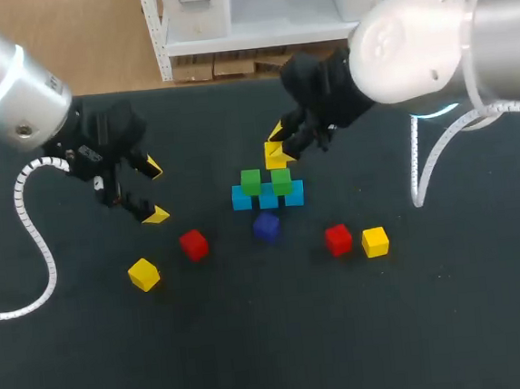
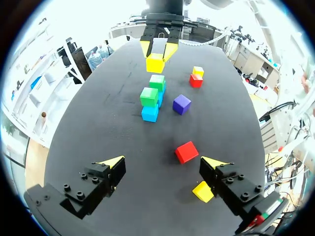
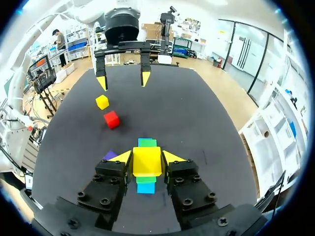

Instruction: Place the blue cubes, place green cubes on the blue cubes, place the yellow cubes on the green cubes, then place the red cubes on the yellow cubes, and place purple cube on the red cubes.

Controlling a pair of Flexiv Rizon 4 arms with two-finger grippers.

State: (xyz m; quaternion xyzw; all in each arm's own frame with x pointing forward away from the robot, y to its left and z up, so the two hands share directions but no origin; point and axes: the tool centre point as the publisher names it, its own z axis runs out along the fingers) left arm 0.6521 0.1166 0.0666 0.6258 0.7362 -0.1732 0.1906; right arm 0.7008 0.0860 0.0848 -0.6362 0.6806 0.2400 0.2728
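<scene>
Black table (image 1: pixel 453 323) underneath it all. Right end effector (image 3: pixel 147 158) clamped on a yellow cube (image 2: pixel 155 63) by two opposite faces, hanging close over the stack. Left end effector (image 1: pixel 154 190) spread wide, holding nothing, poised near a loose red cube (image 1: pixel 193 244). Blue cubes (image 1: pixel 268 197) in a row, two green cubes (image 1: pixel 281 182) seated on them. Probably light, rigid and smooth-sided, so apt to slip or twist. Best pinched mid-face on flat parallel sides, leaving the underside free to seat squarely.
</scene>
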